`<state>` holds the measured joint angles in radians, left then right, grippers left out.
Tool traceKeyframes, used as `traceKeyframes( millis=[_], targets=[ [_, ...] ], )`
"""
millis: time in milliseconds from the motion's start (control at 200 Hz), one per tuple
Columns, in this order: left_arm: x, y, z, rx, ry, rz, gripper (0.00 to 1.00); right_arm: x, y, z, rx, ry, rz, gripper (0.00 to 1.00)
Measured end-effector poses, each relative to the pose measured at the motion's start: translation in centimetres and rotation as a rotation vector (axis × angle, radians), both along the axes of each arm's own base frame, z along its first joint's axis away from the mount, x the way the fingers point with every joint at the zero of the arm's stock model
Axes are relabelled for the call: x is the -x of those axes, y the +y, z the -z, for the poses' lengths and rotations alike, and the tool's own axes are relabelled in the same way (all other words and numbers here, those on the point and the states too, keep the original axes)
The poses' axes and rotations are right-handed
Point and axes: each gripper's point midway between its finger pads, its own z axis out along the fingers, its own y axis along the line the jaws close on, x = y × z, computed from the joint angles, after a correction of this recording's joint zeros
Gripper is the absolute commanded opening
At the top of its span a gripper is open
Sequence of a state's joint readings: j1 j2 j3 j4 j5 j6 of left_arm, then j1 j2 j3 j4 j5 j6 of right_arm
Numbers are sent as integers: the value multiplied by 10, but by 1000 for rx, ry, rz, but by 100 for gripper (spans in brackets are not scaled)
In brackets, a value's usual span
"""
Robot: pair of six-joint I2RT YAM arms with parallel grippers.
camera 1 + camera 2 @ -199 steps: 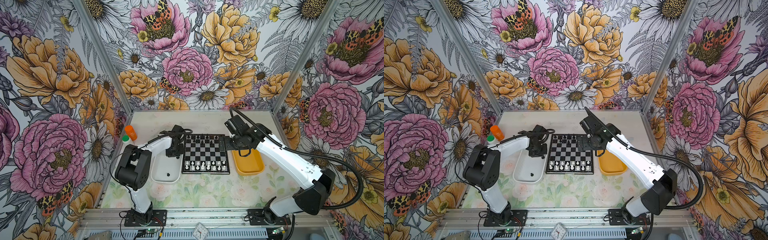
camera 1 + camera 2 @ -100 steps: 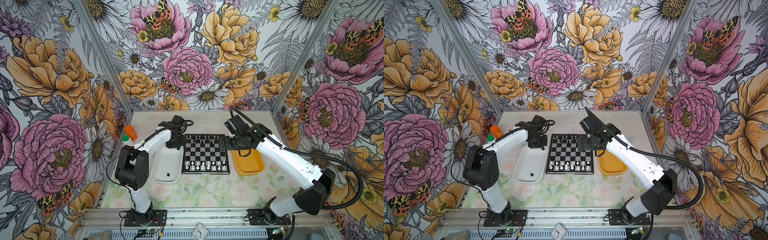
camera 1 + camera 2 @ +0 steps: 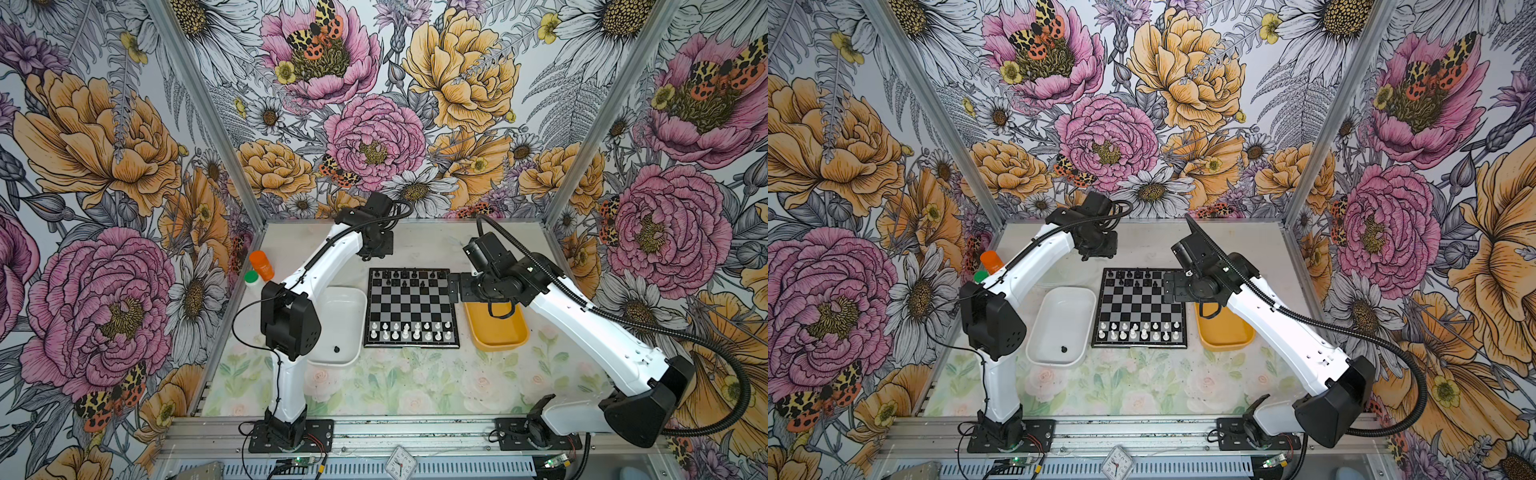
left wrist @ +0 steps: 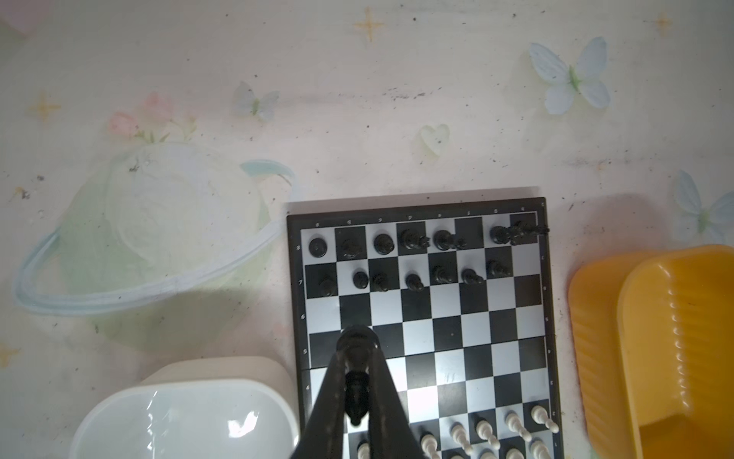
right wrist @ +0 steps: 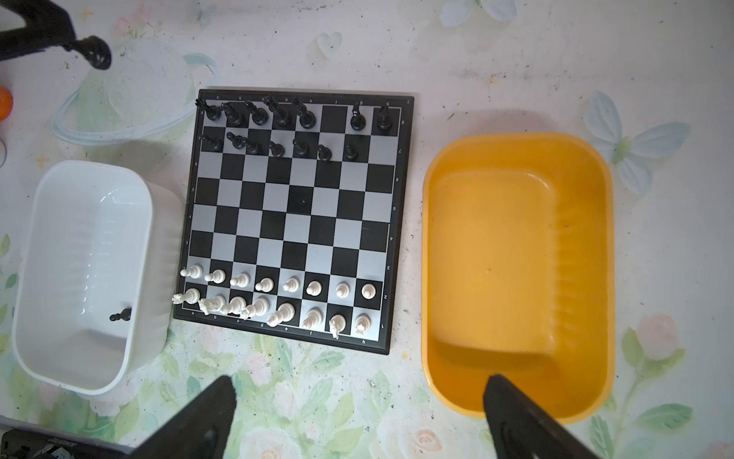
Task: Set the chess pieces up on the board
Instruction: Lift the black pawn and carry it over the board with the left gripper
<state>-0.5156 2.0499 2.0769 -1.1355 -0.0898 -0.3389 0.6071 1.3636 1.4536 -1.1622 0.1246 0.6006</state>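
1. Board (image 3: 411,305) lies flat between a white tray (image 3: 353,297) and a yellow tray (image 3: 498,334).
2. White men (image 5: 291,284) fill its two near rows.
3. Black men (image 5: 306,119) stand in the two far rows, with one square bare in each.
4. Left gripper (image 4: 356,359) hangs by the board's far left corner, its fingers pressed onto a black piece (image 4: 356,391).
5. Right gripper (image 5: 357,401) is spread wide and holds nothing, above the board's right edge and the yellow tray.
6. One black pawn (image 3: 337,349) lies on its side in the white tray.
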Motion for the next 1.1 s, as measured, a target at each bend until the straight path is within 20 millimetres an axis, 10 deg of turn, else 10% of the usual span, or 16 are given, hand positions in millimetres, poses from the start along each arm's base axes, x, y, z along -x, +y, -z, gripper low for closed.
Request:
traceKeyframes(
  millis=[550,1101],
  targets=[
    [-15,-103,42,11,8,153,9,3,-29,-4,-9,-17,74,100],
    [-9,-129,89,-18,67,198,9,3,-46,4,5,7,100,100]
  ],
)
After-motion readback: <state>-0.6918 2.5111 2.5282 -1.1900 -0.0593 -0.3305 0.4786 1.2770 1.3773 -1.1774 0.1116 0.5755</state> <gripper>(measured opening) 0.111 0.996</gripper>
